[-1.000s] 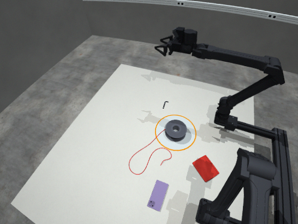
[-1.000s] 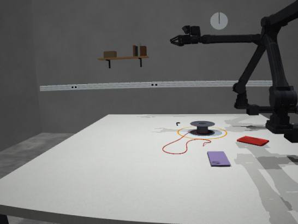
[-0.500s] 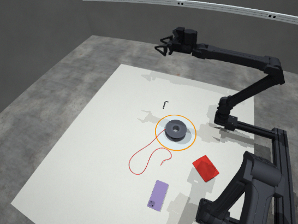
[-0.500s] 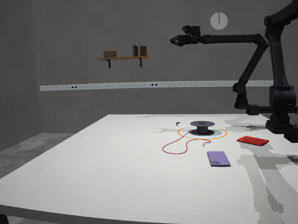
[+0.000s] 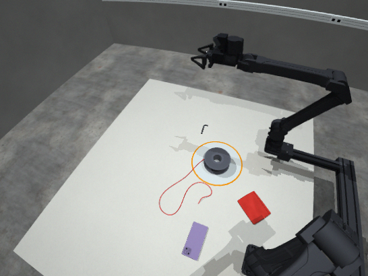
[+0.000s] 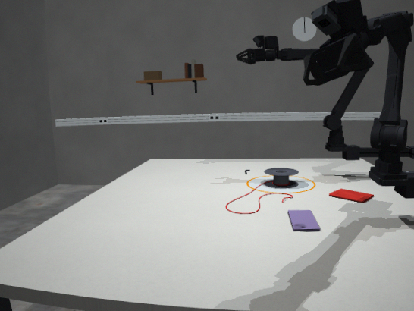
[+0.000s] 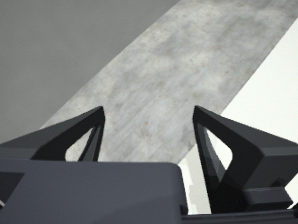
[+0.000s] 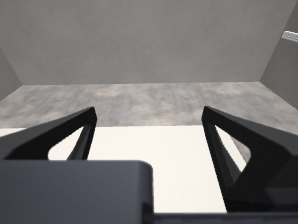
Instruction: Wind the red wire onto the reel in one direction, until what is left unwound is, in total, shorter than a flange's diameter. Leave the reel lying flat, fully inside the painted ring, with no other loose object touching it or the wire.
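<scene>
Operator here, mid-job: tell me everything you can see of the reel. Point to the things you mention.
The reel (image 5: 222, 150) (image 6: 281, 180) is dark grey and matte, perhaps plastic: two round flanges joined by a narrower core, with a hole through the middle. It lies flat on its lower flange, fully inside the orange painted ring (image 5: 192, 161) (image 6: 315, 184). The red wire (image 5: 170, 215) (image 6: 243, 213) reaches it at the core and trails away outside the ring. No gripper or other loose object touches it.

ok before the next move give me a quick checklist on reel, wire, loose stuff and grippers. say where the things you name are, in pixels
1. reel (image 5: 209, 162) (image 6: 273, 172) lying flat: ok
2. reel fully inside painted ring (image 5: 192, 161) (image 6: 315, 184): ok
3. phone (image 5: 196, 239) (image 6: 303, 220), flat red object (image 5: 253, 207) (image 6: 351, 195) and hex key (image 5: 202, 130) (image 6: 246, 171) off reel and red wire (image 5: 170, 215) (image 6: 244, 213): ok
4. unwound wire shorter than a flange's diameter: not ok
5. left gripper (image 6: 310, 81) (image 7: 149, 107) and right gripper (image 5: 195, 54) (image 6: 237, 56) (image 8: 149, 112) open, empty: ok
6. any wound turns all one way: cannot tell
</scene>
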Available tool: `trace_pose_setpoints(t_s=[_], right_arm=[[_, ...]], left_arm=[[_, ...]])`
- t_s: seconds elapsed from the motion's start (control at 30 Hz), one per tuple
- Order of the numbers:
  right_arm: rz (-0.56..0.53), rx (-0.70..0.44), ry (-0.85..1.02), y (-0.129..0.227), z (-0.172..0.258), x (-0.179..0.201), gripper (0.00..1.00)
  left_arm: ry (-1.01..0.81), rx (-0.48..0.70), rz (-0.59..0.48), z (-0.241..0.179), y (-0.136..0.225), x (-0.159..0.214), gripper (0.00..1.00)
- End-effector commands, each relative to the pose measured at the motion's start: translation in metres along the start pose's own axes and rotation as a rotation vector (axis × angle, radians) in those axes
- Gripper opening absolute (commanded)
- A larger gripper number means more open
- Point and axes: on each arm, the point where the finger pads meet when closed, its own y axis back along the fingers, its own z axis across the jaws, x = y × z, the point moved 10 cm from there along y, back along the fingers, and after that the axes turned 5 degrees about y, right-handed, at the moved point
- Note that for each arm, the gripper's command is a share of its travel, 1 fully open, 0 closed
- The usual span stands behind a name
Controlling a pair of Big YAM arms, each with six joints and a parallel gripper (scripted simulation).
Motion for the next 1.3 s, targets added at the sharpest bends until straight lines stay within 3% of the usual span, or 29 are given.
trace_pose_setpoints(t_s=[0.0, 0.23, 0.43, 0.5, 0.53, 0.73, 0.93, 1.27], right_arm=[[-0.012, 0.009, -0.012, -0.003, -0.004, 0.0, 1.0], [-0.012, 0.009, -0.012, -0.003, -0.004, 0.0, 1.0], [-0.012, 0.009, -0.012, -0.003, -0.004, 0.0, 1.0], [-0.012, 0.009, -0.012, -0.003, -0.004, 0.0, 1.0], [-0.012, 0.009, -0.012, -0.003, -0.004, 0.0, 1.0], [-0.012, 0.009, -0.012, -0.003, -0.004, 0.0, 1.0], [-0.012, 0.009, -0.012, -0.003, -0.004, 0.0, 1.0], [-0.012, 0.009, -0.012, -0.003, -0.004, 0.0, 1.0]], left_arm=[[-0.152, 0.099, 0.083, -0.058, -0.03, 0.014, 0.76], [-0.58, 0.482, 0.213, -0.207, -0.024, 0.052, 0.64], [-0.96, 0.772, 0.26, -0.329, 0.02, 0.108, 0.54], [-0.96, 0.772, 0.26, -0.329, 0.02, 0.108, 0.54], [-1.067, 0.84, 0.273, -0.381, 0.043, 0.147, 0.52], [-1.465, 1.084, 0.274, -0.455, 0.114, 0.219, 0.43], [-1.786, 1.252, 0.253, -0.5, 0.198, 0.315, 0.37], [-2.04, 1.364, 0.224, -0.506, 0.25, 0.367, 0.31]])
